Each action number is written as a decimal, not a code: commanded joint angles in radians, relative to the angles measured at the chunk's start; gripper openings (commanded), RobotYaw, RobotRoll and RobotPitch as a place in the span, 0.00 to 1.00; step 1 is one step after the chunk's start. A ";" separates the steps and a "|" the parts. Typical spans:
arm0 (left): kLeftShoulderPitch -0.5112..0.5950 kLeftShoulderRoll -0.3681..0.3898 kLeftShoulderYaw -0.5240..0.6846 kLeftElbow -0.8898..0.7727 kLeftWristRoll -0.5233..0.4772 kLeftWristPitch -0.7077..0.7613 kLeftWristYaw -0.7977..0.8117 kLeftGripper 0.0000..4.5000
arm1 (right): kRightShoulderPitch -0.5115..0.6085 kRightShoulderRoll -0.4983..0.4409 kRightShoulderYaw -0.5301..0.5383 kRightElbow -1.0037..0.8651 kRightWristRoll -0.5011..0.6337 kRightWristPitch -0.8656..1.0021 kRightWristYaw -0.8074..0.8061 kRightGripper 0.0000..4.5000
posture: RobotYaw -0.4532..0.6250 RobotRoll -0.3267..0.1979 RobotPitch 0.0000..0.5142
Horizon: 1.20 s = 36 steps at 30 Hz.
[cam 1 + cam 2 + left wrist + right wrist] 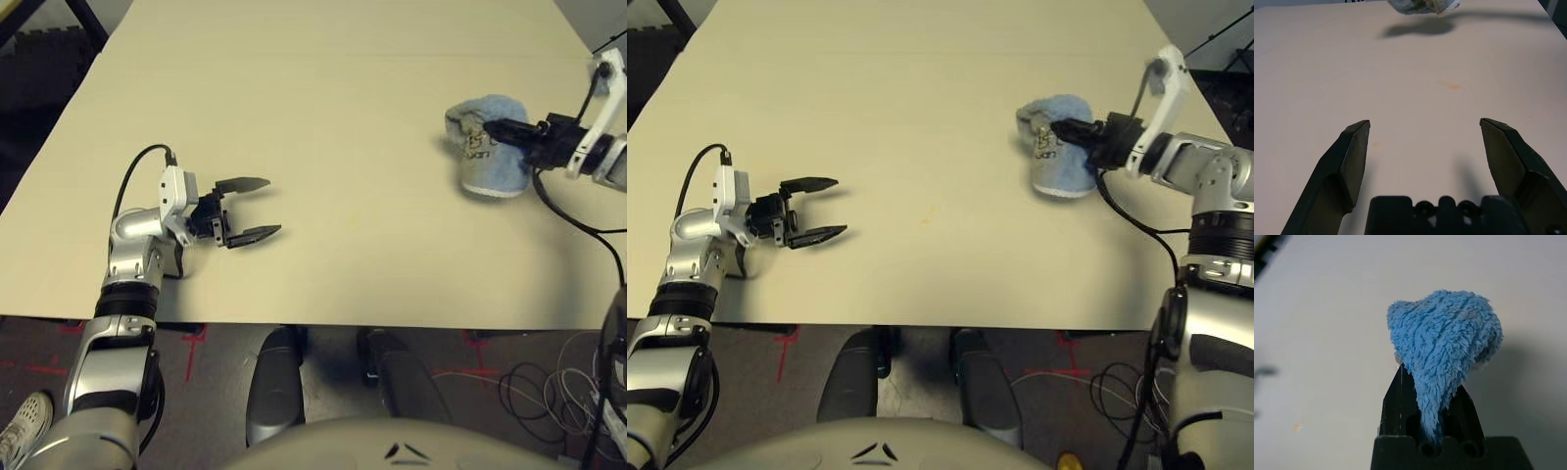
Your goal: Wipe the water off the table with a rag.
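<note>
Rag (pixel 1066 168) clamped in my right claw (pixel 500 132), bunched between the fingers and held above the table (pixel 323 127) on my right side. Left claw (pixel 1425 122) empty, fingers apart. Orange-yellow water specks (pixel 928 215) on the tabletop between my two claws.
</note>
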 commanded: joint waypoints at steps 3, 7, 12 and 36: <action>-0.002 -0.008 -0.008 0.010 0.018 -0.011 -0.008 1.00 | -0.052 -0.057 0.061 0.177 -0.106 -0.121 0.055 0.04 | 0.49 0.62 0.40; 0.004 -0.007 -0.007 0.004 0.018 -0.010 -0.007 1.00 | -0.044 -0.043 0.084 0.254 -0.174 -0.223 0.029 0.04 | 0.50 0.62 0.41; 0.011 -0.004 -0.007 0.000 0.020 -0.008 -0.004 1.00 | -0.016 -0.007 0.104 0.306 -0.256 -0.352 -0.050 0.26 | 0.50 0.62 0.41; -0.267 -0.029 0.240 0.216 0.014 0.218 0.679 1.00 | -0.095 0.020 -0.140 0.485 -0.231 -0.990 -0.350 0.99 | 0.52 0.62 0.40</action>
